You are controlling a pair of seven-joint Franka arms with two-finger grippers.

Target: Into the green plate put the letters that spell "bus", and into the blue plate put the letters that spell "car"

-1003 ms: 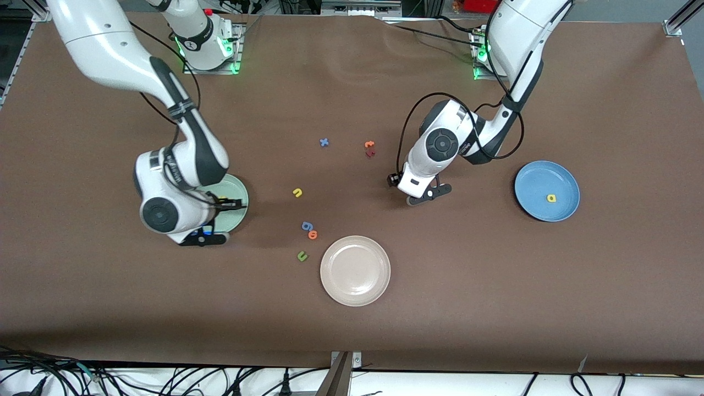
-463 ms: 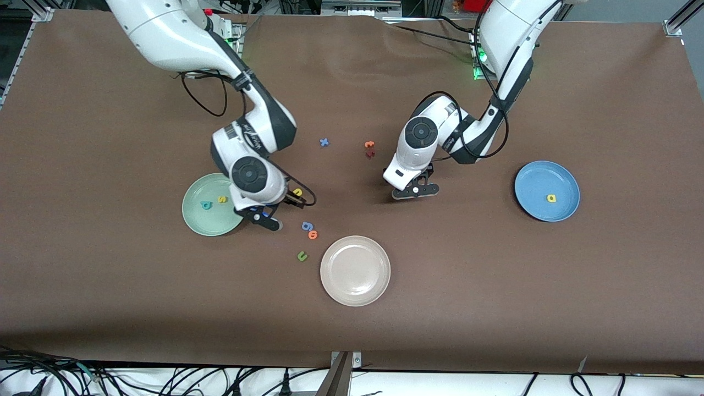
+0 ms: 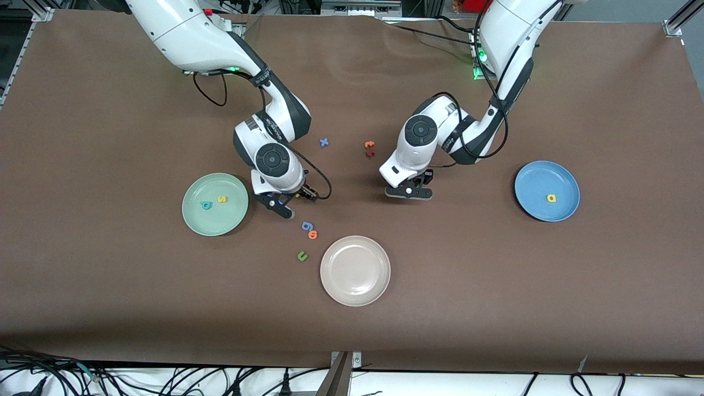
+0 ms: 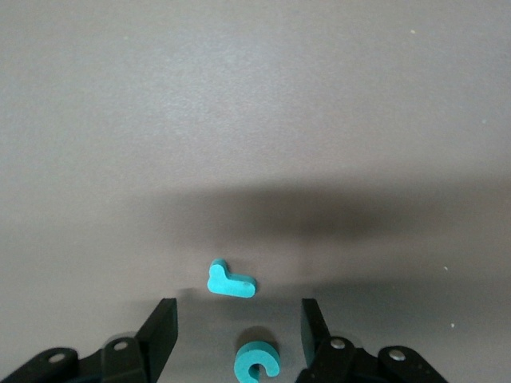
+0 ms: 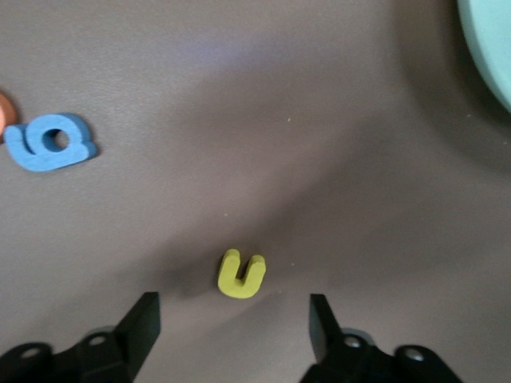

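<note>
I see my right gripper open, empty, low over the foam yellow "u" beside the round green plate. My left gripper hangs open over the teal "c" and thin "r", well apart from the blue plate.

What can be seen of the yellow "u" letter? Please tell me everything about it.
The yellow "u" is a small, thick letter that looks like soft matte foam, with two short prongs and a rounded base. It lies flat on the brown table, between the green plate and the blue "g", touching neither. The right gripper hangs just over it, fingers open on either side and not touching it. The front view hides it under that arm.
</note>
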